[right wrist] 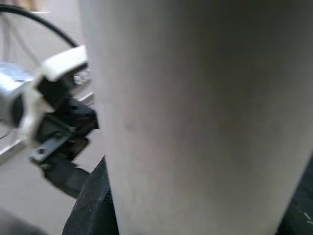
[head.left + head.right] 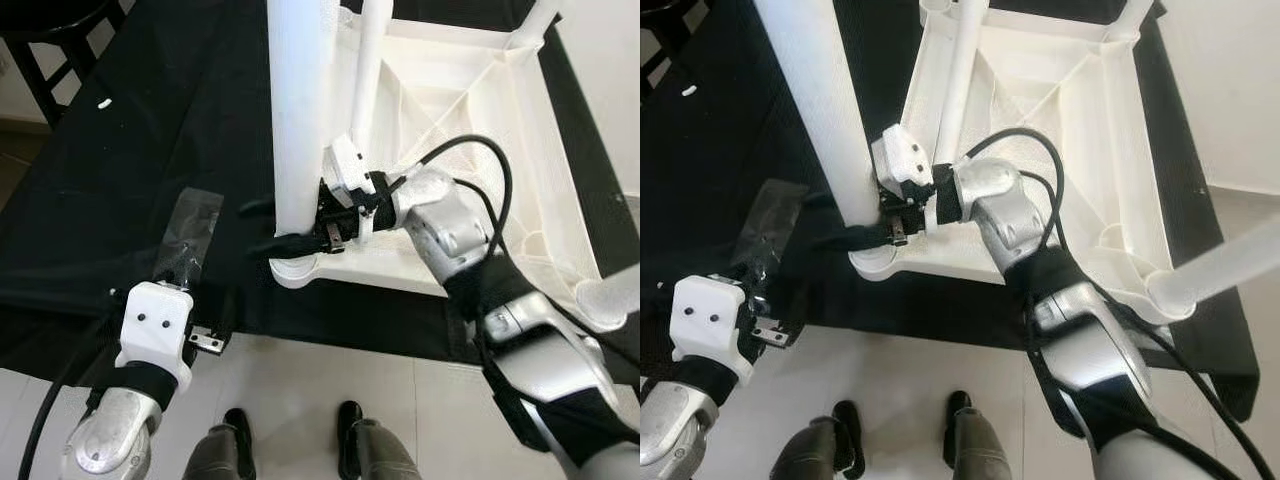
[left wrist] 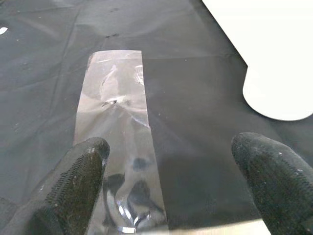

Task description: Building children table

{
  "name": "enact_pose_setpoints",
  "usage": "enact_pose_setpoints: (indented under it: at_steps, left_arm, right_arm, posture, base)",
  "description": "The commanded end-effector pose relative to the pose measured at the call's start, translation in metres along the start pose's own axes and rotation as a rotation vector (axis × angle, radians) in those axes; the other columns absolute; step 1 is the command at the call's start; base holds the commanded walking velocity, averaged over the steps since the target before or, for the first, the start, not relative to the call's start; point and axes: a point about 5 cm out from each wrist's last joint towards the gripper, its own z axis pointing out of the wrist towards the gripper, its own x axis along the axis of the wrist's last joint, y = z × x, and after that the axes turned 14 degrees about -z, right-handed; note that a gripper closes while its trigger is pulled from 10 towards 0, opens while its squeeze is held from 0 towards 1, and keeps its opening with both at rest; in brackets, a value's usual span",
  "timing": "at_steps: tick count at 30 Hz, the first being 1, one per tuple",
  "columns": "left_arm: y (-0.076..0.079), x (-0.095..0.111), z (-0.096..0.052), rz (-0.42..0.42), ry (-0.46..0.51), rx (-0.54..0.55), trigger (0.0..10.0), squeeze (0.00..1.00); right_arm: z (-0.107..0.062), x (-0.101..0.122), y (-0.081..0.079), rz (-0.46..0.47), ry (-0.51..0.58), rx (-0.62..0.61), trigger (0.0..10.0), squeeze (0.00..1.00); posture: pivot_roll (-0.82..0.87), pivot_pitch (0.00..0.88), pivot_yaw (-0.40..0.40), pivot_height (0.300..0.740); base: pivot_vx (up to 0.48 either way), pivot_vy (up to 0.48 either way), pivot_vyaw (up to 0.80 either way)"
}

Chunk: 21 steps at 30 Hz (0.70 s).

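- The right end effector (image 2: 268,228) pinches the base of a thick white table leg (image 2: 300,110), one black finger on each side of it, just above the corner socket where the leg stands.
- In the right wrist view that leg (image 1: 195,112) looms as a smooth, matte white cylinder right against the camera.
- The left end effector (image 3: 171,171) hangs with its fingers (image 3: 73,186) spread wide, low over a strip of clear plastic wrap (image 3: 117,127) lying flat and crinkled on a black cloth (image 2: 130,170).
- The children's table (image 2: 470,90) lies upside down on that cloth: white plastic, its underside ribbed with diagonal braces, a raised rim all round.
- A thinner white leg (image 2: 368,70) rises from a further socket, and another (image 2: 1220,265) stands at the near right corner.
- The cloth covers a table top, with pale tiles (image 2: 330,380) near the robot's black feet (image 2: 238,425).
- A dark stool (image 2: 55,45) stands at the far left.
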Motion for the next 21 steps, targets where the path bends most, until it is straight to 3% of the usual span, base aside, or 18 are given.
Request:
enact_pose_setpoints:
  at_steps: [1, 11, 13, 16, 19, 21]
  left_arm:
    - [0.000, -0.004, -0.001, -0.001, -0.015, 0.008, 10.0, 0.00]
    - [-0.001, -0.005, 0.004, -0.001, -0.012, 0.006, 10.0, 0.00]
    - [-0.002, -0.006, 0.005, 0.000, -0.010, 0.004, 10.0, 0.00]
    - [-0.002, -0.007, 0.007, 0.001, -0.010, 0.003, 10.0, 0.00]
    - [-0.002, -0.007, 0.008, 0.001, -0.009, 0.002, 10.0, 0.00]
    - [-0.002, -0.008, 0.010, 0.000, -0.005, 0.002, 10.0, 0.00]
  right_arm:
    - [-0.021, -0.034, -0.023, 0.153, -0.178, -0.063, 10.0, 0.00]
    - [-0.029, -0.037, -0.033, 0.207, -0.289, -0.244, 10.0, 0.00]
    - [-0.033, -0.040, -0.031, 0.229, -0.377, -0.378, 10.0, 0.00]
    - [-0.036, -0.041, -0.027, 0.233, -0.434, -0.477, 10.0, 0.00]
    - [-0.036, -0.039, -0.025, 0.233, -0.459, -0.537, 10.0, 0.00]
    - [-0.033, -0.033, -0.023, 0.241, -0.475, -0.642, 10.0, 0.00]
  posture:
    - [0.00, 0.388, -0.070, 0.740]
    - [-0.02, 0.378, -0.057, 0.740]
    - [-0.03, 0.370, -0.054, 0.740]
    - [-0.03, 0.367, -0.052, 0.740]
    - [-0.03, 0.362, -0.054, 0.740]
    - [-0.04, 0.357, -0.056, 0.740]
  base:
    - [0.000, 0.000, 0.00]
    - [0.000, 0.000, 0.00]
    - [0.000, 0.000, 0.00]
    - [0.000, 0.000, 0.00]
    - [0.000, 0.000, 0.00]
    - [0.000, 0.000, 0.00]
